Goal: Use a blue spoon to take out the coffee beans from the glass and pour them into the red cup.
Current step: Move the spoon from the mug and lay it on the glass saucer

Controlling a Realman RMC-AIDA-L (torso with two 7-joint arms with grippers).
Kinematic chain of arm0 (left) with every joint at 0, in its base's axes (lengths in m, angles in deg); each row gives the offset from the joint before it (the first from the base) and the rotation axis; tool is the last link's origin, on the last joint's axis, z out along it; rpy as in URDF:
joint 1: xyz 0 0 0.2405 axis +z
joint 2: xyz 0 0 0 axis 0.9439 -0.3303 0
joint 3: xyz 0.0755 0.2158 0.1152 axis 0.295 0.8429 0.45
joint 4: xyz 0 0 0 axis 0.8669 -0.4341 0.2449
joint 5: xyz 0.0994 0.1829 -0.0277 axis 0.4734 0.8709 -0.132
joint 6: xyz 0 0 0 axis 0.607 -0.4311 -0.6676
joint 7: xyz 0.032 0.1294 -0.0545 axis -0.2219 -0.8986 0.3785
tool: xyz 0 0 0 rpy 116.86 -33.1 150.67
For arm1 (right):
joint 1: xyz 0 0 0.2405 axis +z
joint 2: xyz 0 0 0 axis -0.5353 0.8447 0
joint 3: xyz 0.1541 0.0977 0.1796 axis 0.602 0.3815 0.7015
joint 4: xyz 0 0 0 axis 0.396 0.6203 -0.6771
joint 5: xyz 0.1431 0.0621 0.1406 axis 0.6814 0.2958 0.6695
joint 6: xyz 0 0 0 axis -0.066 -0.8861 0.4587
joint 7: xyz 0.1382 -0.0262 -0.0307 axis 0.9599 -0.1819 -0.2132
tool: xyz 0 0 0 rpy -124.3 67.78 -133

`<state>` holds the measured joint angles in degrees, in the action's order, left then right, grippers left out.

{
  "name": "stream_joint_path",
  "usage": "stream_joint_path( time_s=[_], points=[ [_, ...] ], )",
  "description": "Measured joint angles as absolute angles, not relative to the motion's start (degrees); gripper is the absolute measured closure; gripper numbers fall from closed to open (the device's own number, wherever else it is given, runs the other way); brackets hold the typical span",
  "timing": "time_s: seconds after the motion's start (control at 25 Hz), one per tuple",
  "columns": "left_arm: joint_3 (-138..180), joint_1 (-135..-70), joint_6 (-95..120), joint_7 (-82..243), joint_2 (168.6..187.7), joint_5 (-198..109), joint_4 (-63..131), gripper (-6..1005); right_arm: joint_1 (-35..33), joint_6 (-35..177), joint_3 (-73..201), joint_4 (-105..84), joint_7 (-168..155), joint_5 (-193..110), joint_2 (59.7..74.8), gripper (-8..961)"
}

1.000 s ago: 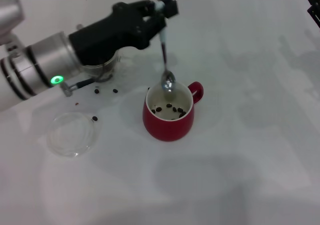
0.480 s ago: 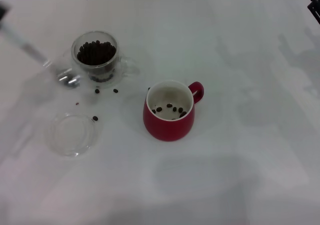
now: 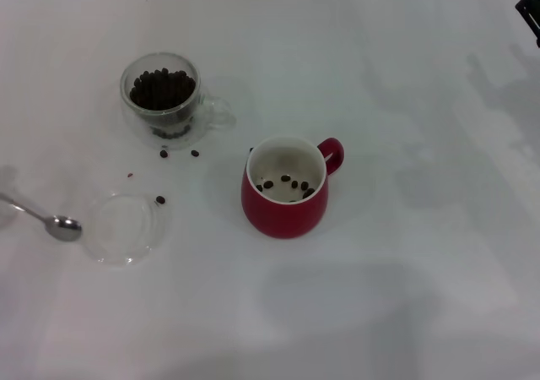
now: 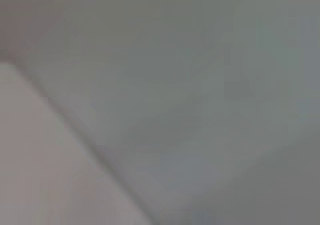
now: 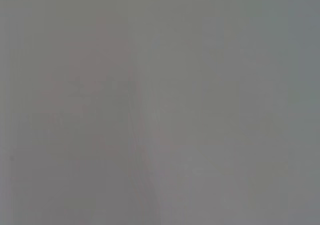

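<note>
Silver shows at the left edge of the head view, where the bowl and thin neck of the blue spoon (image 3: 52, 221) reach in just beside the clear saucer (image 3: 124, 228); its handle runs out of frame, so what holds it is hidden. The left gripper is not in view. The right gripper (image 3: 530, 7) is only a dark scrap in the upper right corner, parked well away, and whether it is open or closed cannot be told. Both wrist views show only blank grey.

The glass (image 3: 162, 100) sits in the upper left with plenty of coffee beans (image 3: 162, 88) inside. The red cup (image 3: 285, 187) stands near the centre with only a few beans on its white bottom. Some spilled beans (image 3: 178, 153) lie on the white table (image 3: 405, 253) between the glass and the saucer.

By my reading the spoon is empty and done scooping. The next move calls for laying it down and letting go.
</note>
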<state>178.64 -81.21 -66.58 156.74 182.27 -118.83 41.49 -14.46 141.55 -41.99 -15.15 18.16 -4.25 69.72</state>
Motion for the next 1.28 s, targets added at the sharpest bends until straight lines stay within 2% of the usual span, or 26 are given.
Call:
stream_joint_path(
  time_s=[0.72, 1.16, 1.28],
  points=[
    [178.78, -90.97, -55.04, 156.04, 182.23, -108.22, 38.76, 866, -14.55, 141.42, -42.04, -14.79, 18.37, -4.04, 69.78, 127],
    [178.62, -92.50, -54.33, 152.19, 182.39, -103.47, 38.07, 867, -14.43, 141.43, -41.99, -15.20, 18.19, -3.93, 69.78, 127],
    [178.23, -91.78, -54.31, 150.69, 182.42, -104.41, 38.07, 790, -14.43, 141.43, -41.99, -15.21, 18.21, -3.93, 69.77, 127]
  ],
)
